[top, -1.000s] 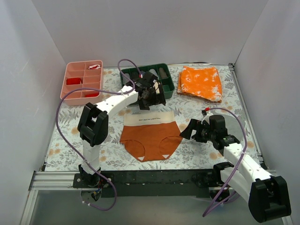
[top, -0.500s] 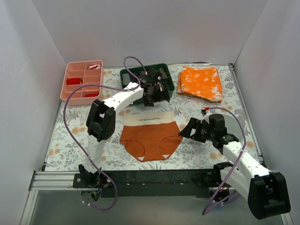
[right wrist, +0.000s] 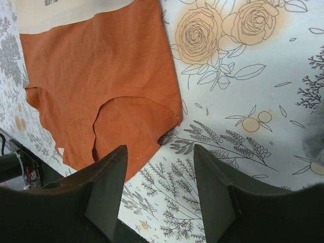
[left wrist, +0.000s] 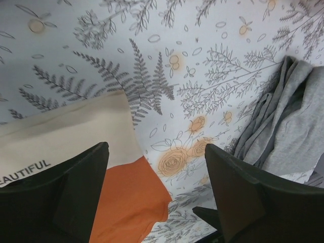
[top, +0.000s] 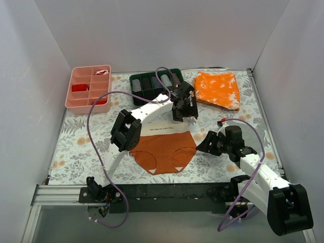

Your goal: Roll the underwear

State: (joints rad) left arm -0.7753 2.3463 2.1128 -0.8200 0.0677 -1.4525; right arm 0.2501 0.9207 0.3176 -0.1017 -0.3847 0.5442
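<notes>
The underwear (top: 163,151) lies flat on the floral mat, rust-brown face up, its cream waistband (top: 164,127) on the far side. My left gripper (top: 185,111) hovers over the waistband's far right corner, open with nothing in it. In the left wrist view the underwear (left wrist: 124,200) shows between and left of the left gripper (left wrist: 157,202). My right gripper (top: 204,144) sits low, just right of the garment's right edge, open and empty. In the right wrist view the underwear (right wrist: 96,76) spreads ahead of the right gripper (right wrist: 159,195), and its right leg corner reaches between the fingers (right wrist: 107,188).
A pink compartment tray (top: 80,104) stands at the back left, a green tray (top: 135,94) at the back middle. A bright orange speckled cloth (top: 217,90) lies at the back right. Grey cloth (left wrist: 291,131) lies right of the garment. White walls close in the table.
My left gripper has swung right, from over the green tray to above the waistband's right corner. The right gripper has barely moved. The underwear has not moved.
</notes>
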